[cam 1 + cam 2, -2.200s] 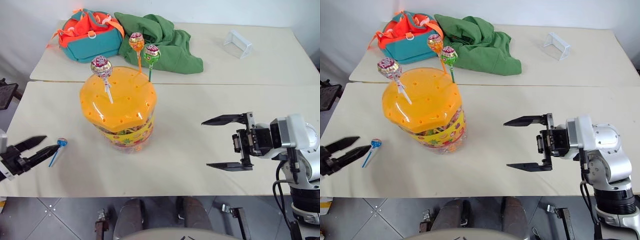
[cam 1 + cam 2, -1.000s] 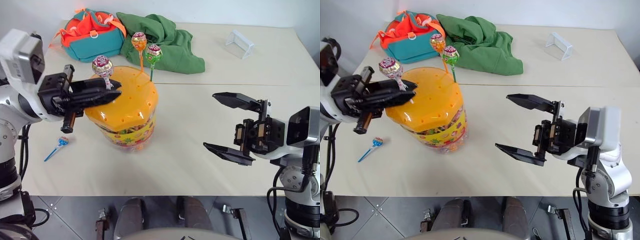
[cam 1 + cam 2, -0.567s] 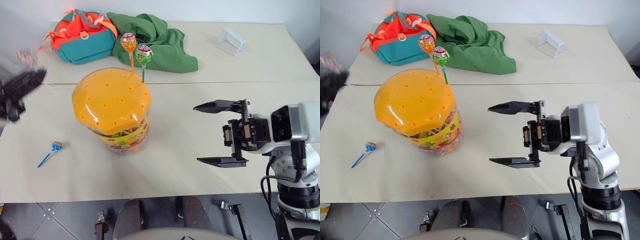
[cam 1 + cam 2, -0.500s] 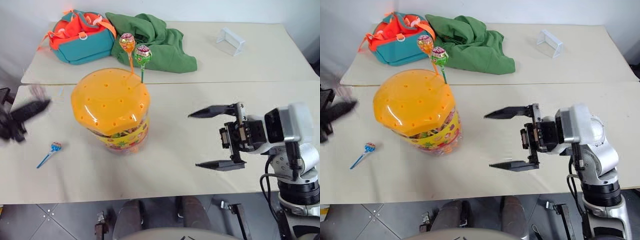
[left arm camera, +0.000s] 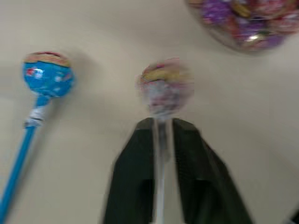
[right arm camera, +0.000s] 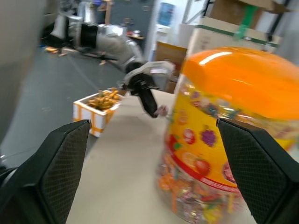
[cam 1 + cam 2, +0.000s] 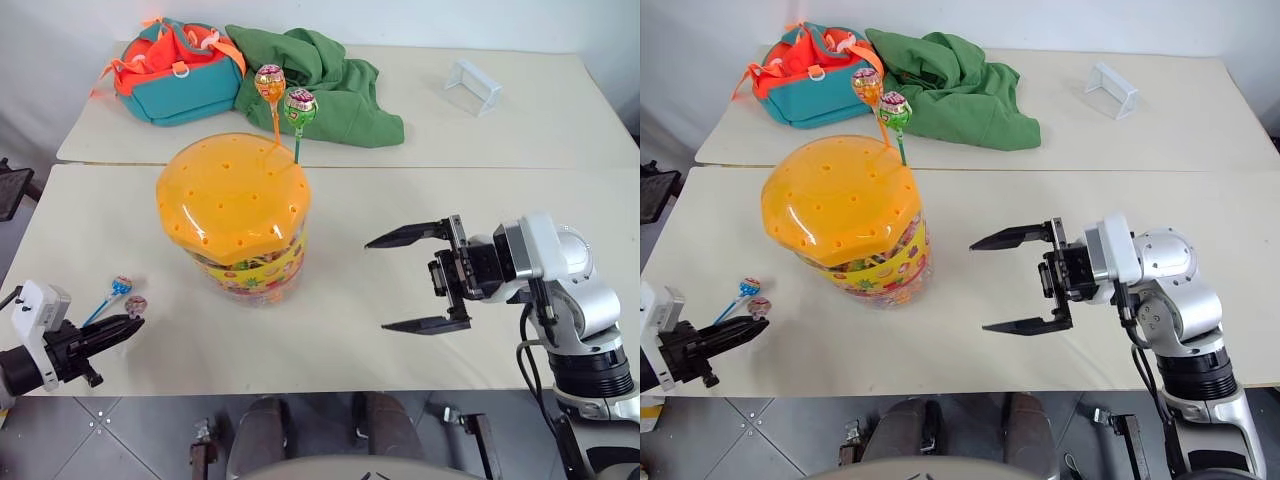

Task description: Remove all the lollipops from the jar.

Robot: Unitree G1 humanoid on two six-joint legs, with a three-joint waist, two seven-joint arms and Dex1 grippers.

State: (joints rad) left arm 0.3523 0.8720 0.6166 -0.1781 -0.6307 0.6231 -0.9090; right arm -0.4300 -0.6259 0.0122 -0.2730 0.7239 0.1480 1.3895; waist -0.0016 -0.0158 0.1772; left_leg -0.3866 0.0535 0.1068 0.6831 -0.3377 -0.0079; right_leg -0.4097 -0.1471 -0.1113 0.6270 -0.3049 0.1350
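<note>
We hold the pink lollipop point(image 5: 164, 87) low beside the blue lollipop point(image 7: 119, 287), well apart from the jar point(image 7: 236, 215). Our left gripper point(image 5: 161, 128) has its fingers barely parted around the stick; our right gripper point(image 7: 412, 279) gapes empty. We should release cleanly, without nudging blue.

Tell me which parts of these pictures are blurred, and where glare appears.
Left wrist view: the pink lollipop is smeared, the blue lollipop sharper. Right wrist view: the jar and the room behind are soft, with a glare streak on the jar's orange lid. Both eye views are crisp.
</note>
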